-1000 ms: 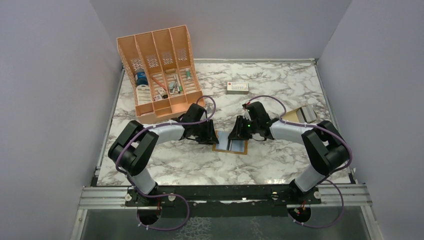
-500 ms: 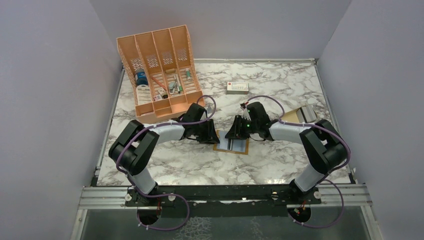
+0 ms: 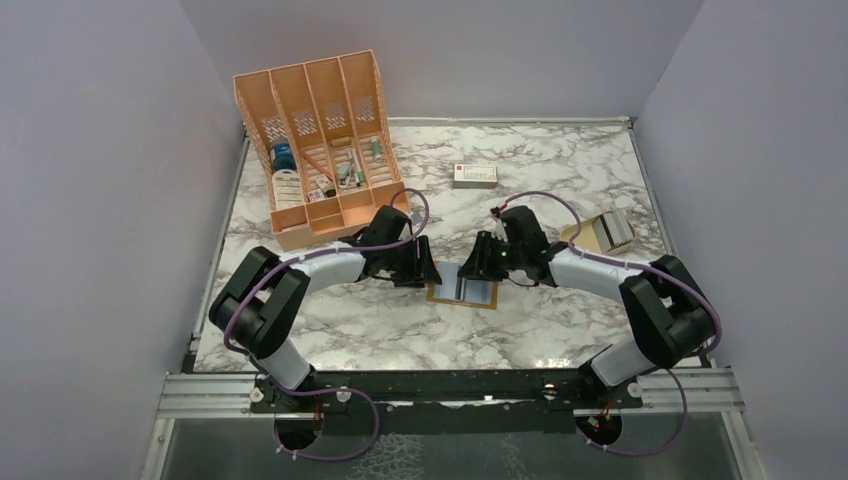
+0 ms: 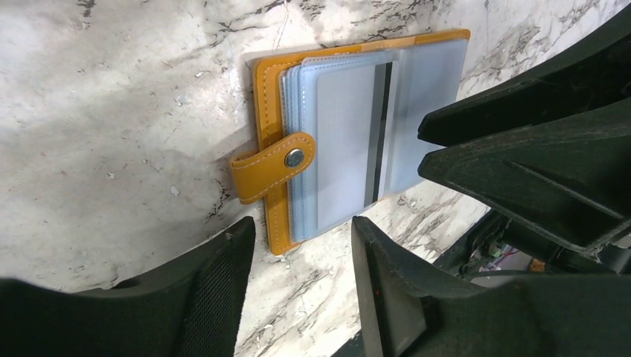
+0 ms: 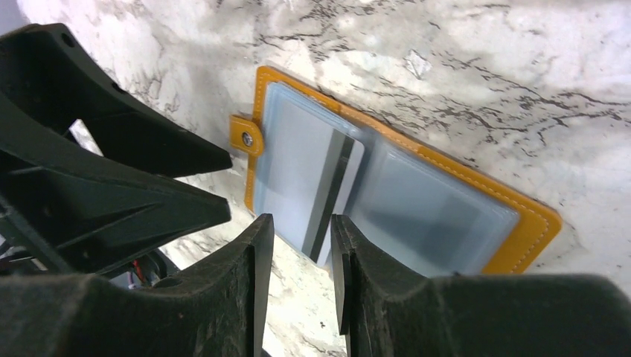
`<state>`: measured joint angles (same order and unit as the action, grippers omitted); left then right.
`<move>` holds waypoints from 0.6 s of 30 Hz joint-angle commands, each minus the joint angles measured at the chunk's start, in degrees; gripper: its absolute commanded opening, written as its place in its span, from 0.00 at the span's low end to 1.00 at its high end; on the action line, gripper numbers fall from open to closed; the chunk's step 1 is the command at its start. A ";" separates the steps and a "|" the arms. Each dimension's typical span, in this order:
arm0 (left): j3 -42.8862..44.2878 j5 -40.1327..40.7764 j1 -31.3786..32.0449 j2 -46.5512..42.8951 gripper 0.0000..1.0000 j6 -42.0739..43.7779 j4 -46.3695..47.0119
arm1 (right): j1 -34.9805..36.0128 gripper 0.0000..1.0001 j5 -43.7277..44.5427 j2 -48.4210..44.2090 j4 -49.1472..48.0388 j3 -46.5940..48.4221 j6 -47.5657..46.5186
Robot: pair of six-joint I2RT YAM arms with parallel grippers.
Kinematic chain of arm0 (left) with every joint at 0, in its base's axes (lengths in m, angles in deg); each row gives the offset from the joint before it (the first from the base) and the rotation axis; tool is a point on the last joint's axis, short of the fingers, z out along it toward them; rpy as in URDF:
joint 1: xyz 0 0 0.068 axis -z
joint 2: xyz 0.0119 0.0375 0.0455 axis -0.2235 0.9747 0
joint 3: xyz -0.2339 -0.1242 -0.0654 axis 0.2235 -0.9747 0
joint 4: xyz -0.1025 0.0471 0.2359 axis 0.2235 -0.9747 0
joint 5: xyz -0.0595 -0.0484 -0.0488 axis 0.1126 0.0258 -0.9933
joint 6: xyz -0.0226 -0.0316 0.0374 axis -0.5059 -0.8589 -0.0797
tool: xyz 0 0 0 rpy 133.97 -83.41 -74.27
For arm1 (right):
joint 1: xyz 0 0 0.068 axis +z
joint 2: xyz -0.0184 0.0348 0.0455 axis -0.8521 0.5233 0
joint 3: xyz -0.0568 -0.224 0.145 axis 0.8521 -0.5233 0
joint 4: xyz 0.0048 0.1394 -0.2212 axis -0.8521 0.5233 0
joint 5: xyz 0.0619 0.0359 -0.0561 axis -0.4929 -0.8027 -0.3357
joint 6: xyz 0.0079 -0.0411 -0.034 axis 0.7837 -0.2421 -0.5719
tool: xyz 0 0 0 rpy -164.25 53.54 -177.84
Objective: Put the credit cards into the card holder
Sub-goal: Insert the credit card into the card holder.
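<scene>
The card holder [image 3: 478, 292] lies open and flat on the marble between both arms. It is mustard-orange [image 4: 268, 111] with a strap and stud, and its clear grey-blue pockets face up [image 5: 435, 216]. One grey credit card [image 4: 342, 141] with a black stripe sits in its left half, and the card's near end [image 5: 316, 186] sticks out toward my right gripper. My left gripper [image 4: 301, 227] is open at the holder's strap edge, with a corner of the holder in its gap. My right gripper [image 5: 300, 223] is narrowly open at the card's protruding end and is not pinching it. More grey cards [image 3: 617, 228] rest at the right.
A large orange desk organiser [image 3: 320, 140] full of small items stands at the back left. A white box with a red mark [image 3: 475, 175] lies behind the grippers. A tan dish [image 3: 590, 235] at the right holds the other cards. The two grippers face each other closely.
Both grippers have opened wider. The right arm has drawn slightly back to the right, leaving the striped card in the holder. The holder has not moved.
</scene>
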<state>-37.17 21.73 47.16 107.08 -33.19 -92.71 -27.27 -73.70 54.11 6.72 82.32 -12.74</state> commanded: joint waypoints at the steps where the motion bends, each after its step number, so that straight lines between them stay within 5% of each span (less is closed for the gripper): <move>1: 2.21 2.35 0.04 -0.19 0.54 1.50 -1.51 | 0.24 0.35 3.16 -0.40 2.06 -0.90 0.01; 18: -0.09 -3.24 0.21 3.20 0.40 -0.20 4.23 | 0.82 0.35 0.53 4.38 -4.59 -1.15 2.01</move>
<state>-36.30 21.07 47.16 109.35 -33.00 -91.02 -27.16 -72.71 57.30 5.78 81.81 -11.61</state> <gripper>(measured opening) 0.410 0.349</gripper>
